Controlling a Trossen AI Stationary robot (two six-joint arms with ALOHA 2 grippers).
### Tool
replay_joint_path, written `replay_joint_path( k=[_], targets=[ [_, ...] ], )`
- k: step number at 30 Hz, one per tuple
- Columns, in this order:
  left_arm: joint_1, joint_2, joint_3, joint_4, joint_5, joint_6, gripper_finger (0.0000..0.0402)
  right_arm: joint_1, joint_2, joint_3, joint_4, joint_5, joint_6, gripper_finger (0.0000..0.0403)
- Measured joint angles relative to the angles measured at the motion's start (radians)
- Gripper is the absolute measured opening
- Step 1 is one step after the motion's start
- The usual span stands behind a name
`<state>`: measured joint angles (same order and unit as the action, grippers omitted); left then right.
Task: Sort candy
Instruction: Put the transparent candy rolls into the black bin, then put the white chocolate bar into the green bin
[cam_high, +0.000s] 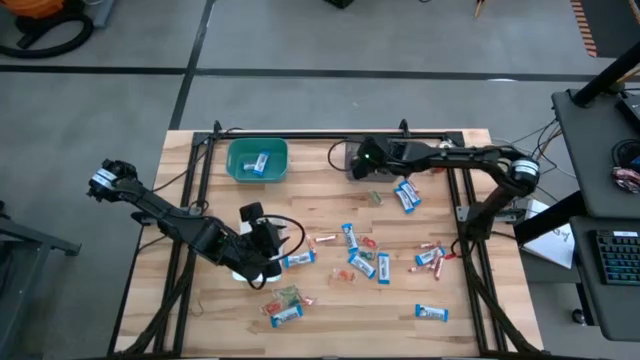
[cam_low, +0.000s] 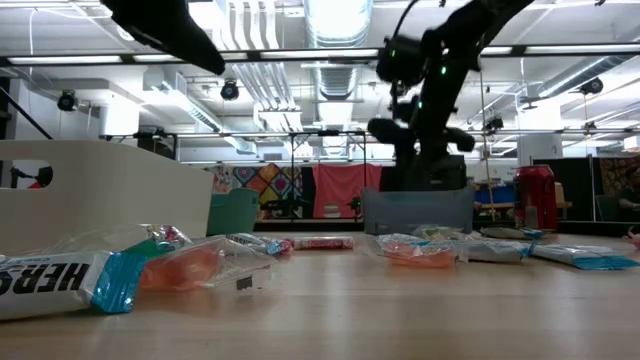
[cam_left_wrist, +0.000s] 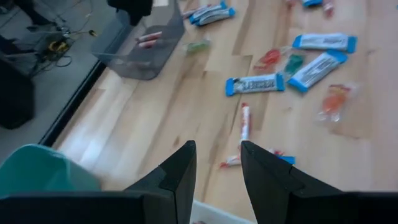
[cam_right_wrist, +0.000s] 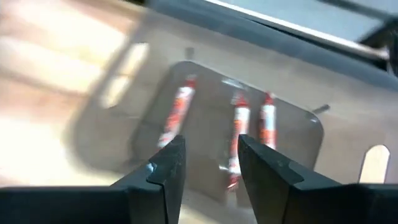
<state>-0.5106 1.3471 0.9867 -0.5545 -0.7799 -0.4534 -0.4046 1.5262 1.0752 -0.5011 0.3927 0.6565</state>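
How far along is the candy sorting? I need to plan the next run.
Early. Done: three pink sticks in the clear bin, a blue bar in the teal bin. Right gripper hangs open over the clear bin, empty. Left: many loose candies.

You cannot read the grey bin (cam_high: 362, 165) from above: the right gripper (cam_high: 358, 163) covers it. The white container (cam_high: 250, 272) beneath the left gripper (cam_high: 262, 232) is mostly hidden by that arm, and its contents stay out of your sight. In the low view the nearest blue-and-white bar (cam_low: 55, 283) is cut off by the picture's edge. The right wrist view blurs the red-and-white sticks (cam_right_wrist: 238, 124).
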Motion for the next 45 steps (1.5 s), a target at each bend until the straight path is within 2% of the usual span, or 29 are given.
replay_joint_path(
  k=[12,17,21,24,30,35,40,45],
  targets=[
    [0.000,0.056,0.000,0.132,0.096,0.007,0.0111,0.310,-0.219,-0.027,-0.055,0.000,-0.223,0.0139],
    [0.003,0.088,0.000,0.179,0.157,0.024,0.0111,0.462,-0.301,-0.097,-0.069,0.000,-0.199,0.0139],
    [0.006,0.117,0.000,0.181,0.292,0.057,0.0111,0.562,-0.353,-0.159,-0.070,-0.001,-0.144,0.0139],
    [0.009,0.143,0.000,0.195,0.300,0.048,0.0111,0.614,-0.375,-0.197,-0.063,0.000,-0.084,0.0139],
    [0.033,0.193,0.007,0.213,0.307,0.055,0.0121,0.650,-0.379,-0.251,-0.035,0.000,-0.054,0.0139],
    [0.055,0.251,0.060,0.204,0.352,0.086,0.0155,0.649,-0.379,-0.258,-0.031,0.003,-0.049,0.0139],
    [0.073,0.345,0.124,0.097,0.361,0.111,0.0187,0.649,-0.379,-0.258,-0.032,0.003,-0.055,0.0139],
    [0.105,0.473,0.235,-0.009,0.405,0.110,0.0194,0.649,-0.379,-0.259,-0.032,0.003,-0.069,0.0139]
  ],
)
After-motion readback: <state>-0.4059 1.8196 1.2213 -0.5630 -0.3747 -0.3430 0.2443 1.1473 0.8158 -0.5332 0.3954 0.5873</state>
